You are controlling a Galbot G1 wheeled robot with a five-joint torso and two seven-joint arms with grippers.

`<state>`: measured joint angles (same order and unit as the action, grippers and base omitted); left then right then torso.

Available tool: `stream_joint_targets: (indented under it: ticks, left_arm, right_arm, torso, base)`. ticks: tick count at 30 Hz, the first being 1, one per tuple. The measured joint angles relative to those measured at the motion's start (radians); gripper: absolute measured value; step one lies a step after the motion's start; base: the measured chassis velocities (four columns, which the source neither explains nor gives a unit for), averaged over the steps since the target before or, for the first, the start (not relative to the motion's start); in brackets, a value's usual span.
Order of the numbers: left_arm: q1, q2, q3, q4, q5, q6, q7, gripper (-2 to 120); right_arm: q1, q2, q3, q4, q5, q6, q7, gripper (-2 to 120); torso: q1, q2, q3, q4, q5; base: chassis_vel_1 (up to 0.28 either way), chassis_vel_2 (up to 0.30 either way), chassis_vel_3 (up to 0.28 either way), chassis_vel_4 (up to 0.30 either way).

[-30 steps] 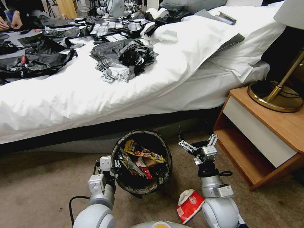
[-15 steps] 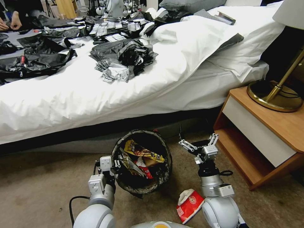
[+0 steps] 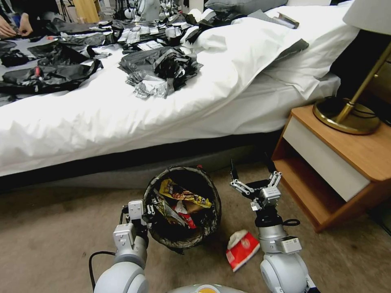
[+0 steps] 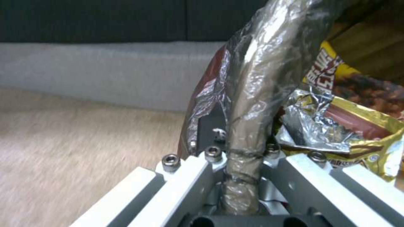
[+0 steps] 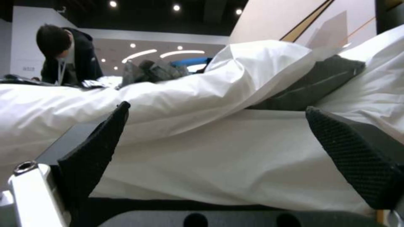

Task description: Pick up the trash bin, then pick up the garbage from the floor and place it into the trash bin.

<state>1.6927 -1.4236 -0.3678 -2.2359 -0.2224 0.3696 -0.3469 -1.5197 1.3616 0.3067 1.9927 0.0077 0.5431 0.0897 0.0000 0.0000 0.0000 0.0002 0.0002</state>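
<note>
The trash bin (image 3: pixel 211 219), lined with a dark bag, hangs in front of me over the carpet near the bed. Yellow and red snack wrappers (image 3: pixel 183 195) lie inside it. My left gripper (image 3: pixel 150 211) is shut on its near-left rim; in the left wrist view the bag-covered rim (image 4: pixel 248 94) runs between the fingers of the left gripper (image 4: pixel 240 151), beside a yellow wrapper (image 4: pixel 362 123). My right gripper (image 3: pixel 253 182) stands open to the right of the bin, holding nothing, its black pads (image 5: pixel 97 148) pointing at the bed. One piece of garbage, a crushed red-and-white paper cup (image 3: pixel 242 249), lies on the floor between bin and right arm.
The bed (image 3: pixel 122 122) with white sheets and heaps of black bags spans the back. A wooden nightstand (image 3: pixel 346 154) with a brass lamp (image 3: pixel 346 116) stands at the right, close to the right gripper. Open carpet (image 3: pixel 49 244) lies to the left.
The whole picture has shifted: bed, nightstand and cup sit slightly up and left, so the camera moved. Both arms and the held bin keep their places in the picture.
</note>
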Motion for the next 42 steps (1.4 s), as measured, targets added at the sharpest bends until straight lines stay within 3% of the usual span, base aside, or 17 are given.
stream_joint_targets:
  ticks: [8, 16, 26, 35, 39, 40, 42]
  left_arm:
    - [-0.002, 0.0, -0.001, 0.0, -0.002, 0.0, 0.001, 0]
    - [-0.005, 0.002, -0.012, -0.007, -0.008, 0.0, 0.001, 0]
    - [-0.007, 0.005, -0.023, -0.013, -0.015, 0.002, 0.001, 0]
    - [-0.014, 0.002, -0.025, -0.012, -0.015, 0.003, 0.001, 0]
    - [-0.016, 0.003, -0.031, -0.012, -0.017, 0.003, 0.001, 0]
    - [-0.016, 0.003, -0.031, -0.012, -0.017, 0.003, 0.001, 0]
    - [-0.018, 0.004, -0.031, -0.012, -0.019, 0.004, 0.001, 0]
  right_arm:
    - [0.008, 0.001, 0.002, -0.011, 0.0, 0.012, 0.002, 100]
    - [0.016, -0.002, 0.003, -0.011, 0.0, 0.014, 0.017, 100]
    - [0.061, -0.019, 0.004, -0.026, -0.043, -0.059, 0.074, 100]
    - [0.076, -0.046, -0.052, -0.032, 0.057, -0.26, 0.146, 100]
    - [0.07, -0.073, -0.098, 0.009, 0.212, -0.486, 0.242, 100]
    - [0.07, -0.073, -0.098, 0.009, 0.212, -0.486, 0.242, 100]
    - [0.078, -0.09, -0.119, 0.02, 0.3, -0.625, 0.308, 100]
  torso:
    - [0.0, 0.0, 0.0, -0.0001, 0.0001]
    - [0.0, 0.0, 0.0, -0.0001, -0.0002]
    - [0.0, 0.0, 0.0, -0.0001, -0.0001]
    - [0.0, 0.0, 0.0, -0.0001, -0.0001]
    - [0.0, 0.0, 0.0, -0.0002, -0.0004]
    - [0.0, 0.0, 0.0, -0.0002, -0.0004]
    - [0.0, 0.0, 0.0, -0.0002, -0.0002]
  base:
    - [0.207, -0.226, -0.204, 0.189]
    - [0.017, -0.009, -0.017, 0.02]
    - [0.0, 0.0, 0.0, 0.0]
    - [0.0, 0.0, 0.0, 0.0]
    - [0.0, 0.0, 0.0, 0.0]
    - [0.0, 0.0, 0.0, 0.0]
    - [0.0, 0.0, 0.0, 0.0]
